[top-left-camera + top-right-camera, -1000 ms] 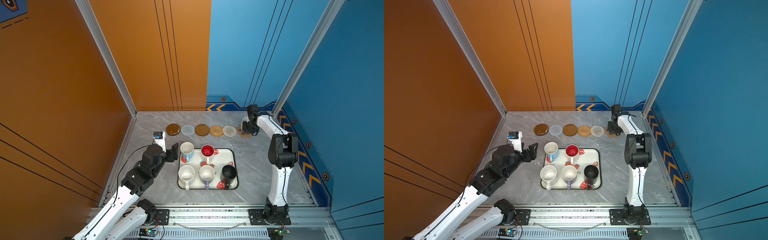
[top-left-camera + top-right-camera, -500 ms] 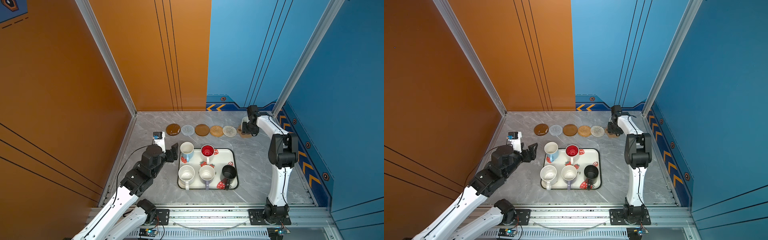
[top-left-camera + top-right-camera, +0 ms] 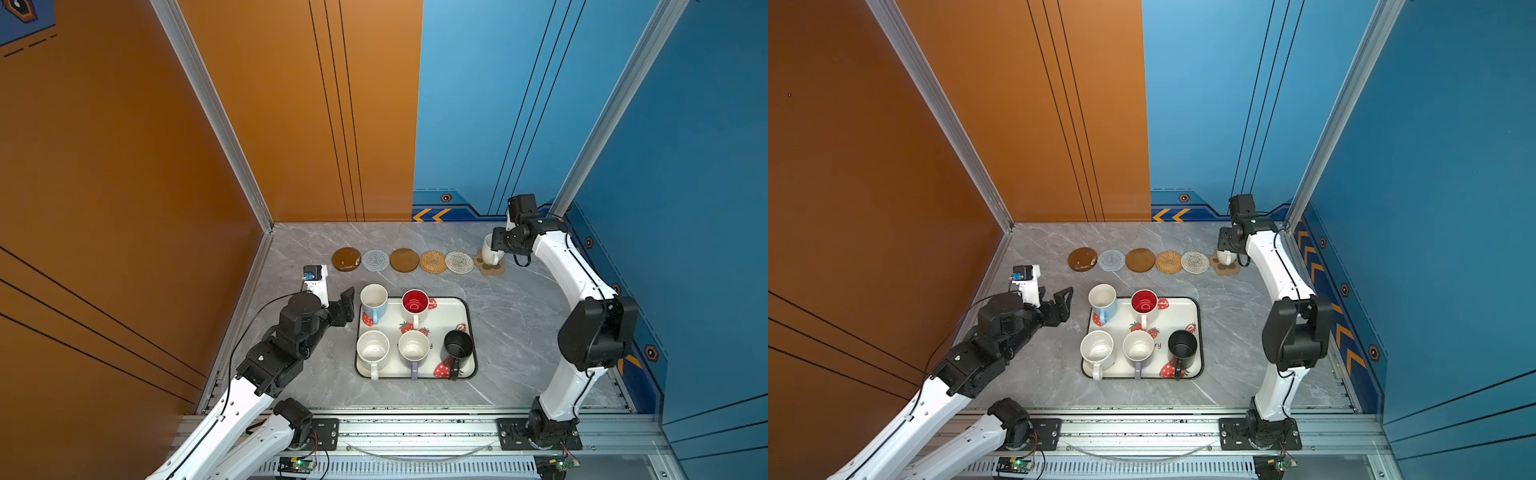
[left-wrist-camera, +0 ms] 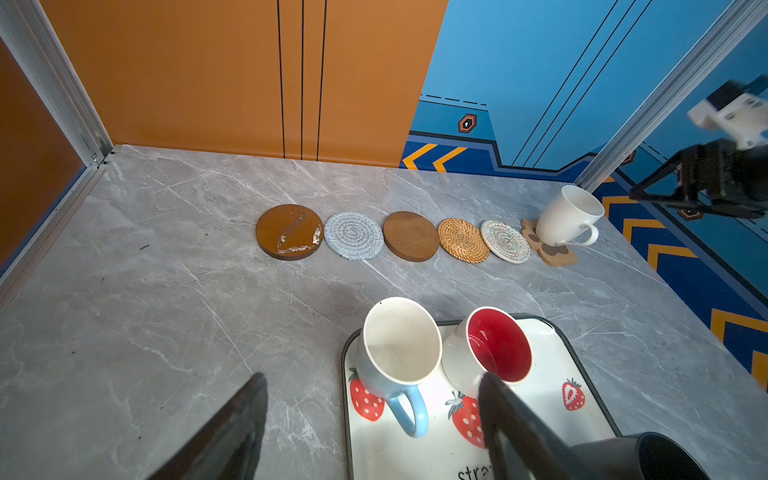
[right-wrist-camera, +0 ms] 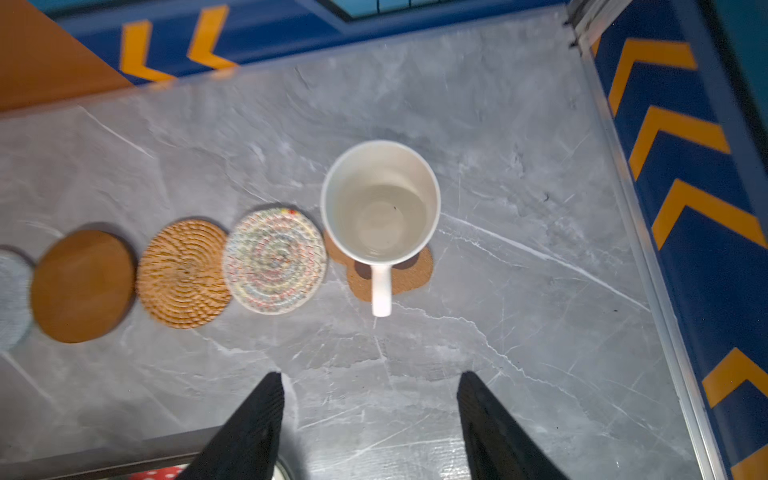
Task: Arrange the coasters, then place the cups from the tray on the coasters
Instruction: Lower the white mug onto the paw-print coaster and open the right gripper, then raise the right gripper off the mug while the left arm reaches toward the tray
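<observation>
Strawberry-print tray (image 4: 544,374): the letters "stra" are legible at its edge in the left wrist view; "ry" shows on the same tray (image 3: 1177,311) in a top view. Base of the blue wall (image 3: 478,124): two yellow chevron arrows (image 3: 432,215).

The left arm (image 3: 245,401), lower left of the frame, and the right arm (image 3: 575,270) match: glossy white shells between bulky black joint housings (image 3: 594,332). A thin black cable (image 3: 248,330) arcs beside the left one, whose wrist has a white camera block (image 3: 314,279) with a blue part. The right end effector (image 5: 370,377) has matte black wedge fingers (image 5: 249,428). Black base plates (image 3: 509,434) show silver screws.
</observation>
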`<state>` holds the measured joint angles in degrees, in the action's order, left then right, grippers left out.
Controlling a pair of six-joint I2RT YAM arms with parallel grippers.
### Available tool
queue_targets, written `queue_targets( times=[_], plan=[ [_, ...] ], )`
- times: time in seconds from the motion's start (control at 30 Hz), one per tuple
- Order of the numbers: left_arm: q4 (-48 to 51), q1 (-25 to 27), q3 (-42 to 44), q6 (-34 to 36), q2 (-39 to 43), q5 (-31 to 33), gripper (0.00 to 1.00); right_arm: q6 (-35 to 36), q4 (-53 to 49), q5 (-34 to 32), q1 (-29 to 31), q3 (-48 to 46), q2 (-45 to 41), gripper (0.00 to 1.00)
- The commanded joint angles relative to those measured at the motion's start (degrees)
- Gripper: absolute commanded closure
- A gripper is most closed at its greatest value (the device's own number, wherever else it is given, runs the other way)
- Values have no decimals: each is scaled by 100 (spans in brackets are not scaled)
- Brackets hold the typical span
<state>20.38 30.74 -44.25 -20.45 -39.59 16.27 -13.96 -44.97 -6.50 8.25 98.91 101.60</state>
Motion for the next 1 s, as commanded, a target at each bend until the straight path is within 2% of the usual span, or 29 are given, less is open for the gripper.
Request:
queue_targets(
  times=[0.0, 0.07, 0.3, 0.57, 0.8, 0.97],
  plan=[
    [108, -54, -3, -11, 120, 62, 20, -43, -123, -535, 597, -13, -449, 29],
    [106, -53, 21, -34, 131, 52, 20, -15, -127, -766, 936, 16, -626, 26],
    [122, -49, -16, -204, 136, -108, 21, -468, 326, -294, 1500, -47, -828, 24],
    [252, -11, -97, -415, -14, -19, 23, -831, 650, -501, 2160, -87, -754, 23],
    [430, 212, -325, -460, -465, -39, 24, -1254, 883, -344, 2348, -167, -606, 23],
    [725, 529, -616, -426, -762, 203, 23, -1445, 876, -349, 2453, -170, -433, 23]
  ],
)
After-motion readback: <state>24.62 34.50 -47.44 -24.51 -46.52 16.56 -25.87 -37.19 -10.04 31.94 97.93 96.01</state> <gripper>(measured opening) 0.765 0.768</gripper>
